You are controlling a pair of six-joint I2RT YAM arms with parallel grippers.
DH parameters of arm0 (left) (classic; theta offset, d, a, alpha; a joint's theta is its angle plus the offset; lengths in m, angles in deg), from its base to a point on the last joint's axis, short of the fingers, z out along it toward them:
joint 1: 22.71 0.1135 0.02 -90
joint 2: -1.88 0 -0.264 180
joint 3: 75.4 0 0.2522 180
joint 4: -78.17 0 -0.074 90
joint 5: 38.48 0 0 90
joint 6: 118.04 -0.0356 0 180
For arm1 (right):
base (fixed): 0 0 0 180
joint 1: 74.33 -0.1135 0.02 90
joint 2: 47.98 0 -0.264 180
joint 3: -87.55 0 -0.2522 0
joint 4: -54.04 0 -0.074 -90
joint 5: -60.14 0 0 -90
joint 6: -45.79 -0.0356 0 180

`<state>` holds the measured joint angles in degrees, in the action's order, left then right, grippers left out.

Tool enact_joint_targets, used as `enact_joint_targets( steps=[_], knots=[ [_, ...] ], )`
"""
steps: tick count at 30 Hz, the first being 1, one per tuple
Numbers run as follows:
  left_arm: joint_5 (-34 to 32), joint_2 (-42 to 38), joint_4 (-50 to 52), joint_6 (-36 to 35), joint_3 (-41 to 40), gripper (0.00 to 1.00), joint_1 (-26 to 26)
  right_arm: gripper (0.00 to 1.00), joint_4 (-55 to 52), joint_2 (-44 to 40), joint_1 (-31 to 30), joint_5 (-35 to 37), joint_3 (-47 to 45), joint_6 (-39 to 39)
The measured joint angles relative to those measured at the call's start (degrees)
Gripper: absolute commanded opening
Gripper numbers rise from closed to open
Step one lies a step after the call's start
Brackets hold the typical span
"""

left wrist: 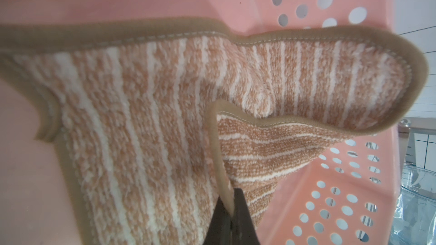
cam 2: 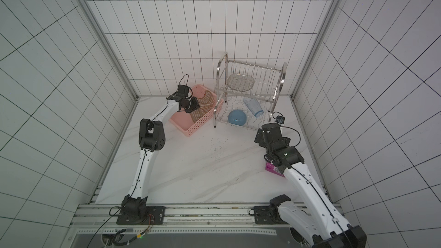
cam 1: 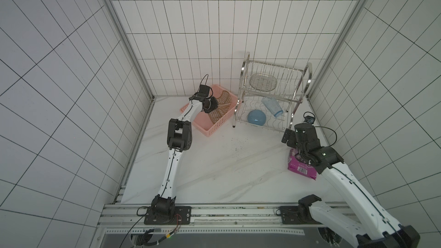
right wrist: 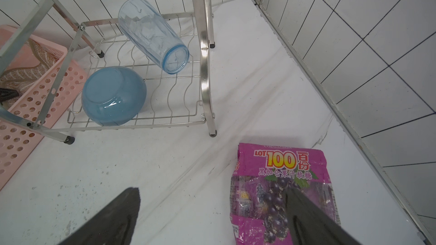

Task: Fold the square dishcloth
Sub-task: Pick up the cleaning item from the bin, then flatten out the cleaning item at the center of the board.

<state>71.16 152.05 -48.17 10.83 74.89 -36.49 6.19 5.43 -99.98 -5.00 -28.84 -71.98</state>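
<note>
Though half behind left claw (cam 1: pixel 213 106), dishcloth (cam 1: pixel 225 102) (crumpled) in basket (cam 1: pixel 216 127).

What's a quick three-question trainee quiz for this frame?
1. True or false: the left gripper is shut on the edge of the dishcloth.
2. Where is the dishcloth? A) in the basket; B) on the rack; C) flat on the table.
3. Fill in: the right gripper, jaws open, is by the purple ____.
Key: 1 true; 2 A; 3 packet.
</note>
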Motion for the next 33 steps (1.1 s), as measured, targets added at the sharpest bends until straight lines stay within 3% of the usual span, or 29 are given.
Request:
enact_joint_targets(
  steps=[5, 17, 24, 29, 33],
  knots=[
    [-1.33, -6.36, 1.07, -2.97, -1.25, 0.0, 0.55, 0.99, -0.48, 1.11, 0.0, 0.7, 1.79, 0.48],
    [-0.13, -33.48, 0.87, -12.46, -1.33, 0.0, 5.55, 0.99, -0.79, 3.28, 0.0, 0.9, 3.3, 0.79],
    [0.63, -40.24, 5.4, -17.27, -2.51, 0.0, 5.53, 0.99, -0.81, 4.92, 0.0, -0.66, 7.28, 2.27],
    [1.62, -46.66, 7.89, -17.75, -7.41, 0.0, 5.53, 0.99, -1.57, 6.78, 0.0, -1.77, 9.03, 3.23],
    [2.45, -53.88, 8.22, -17.22, -16.81, 0.0, 5.53, 0.99, -3.21, 7.85, 0.0, -2.23, 9.84, 4.02]
  ],
)
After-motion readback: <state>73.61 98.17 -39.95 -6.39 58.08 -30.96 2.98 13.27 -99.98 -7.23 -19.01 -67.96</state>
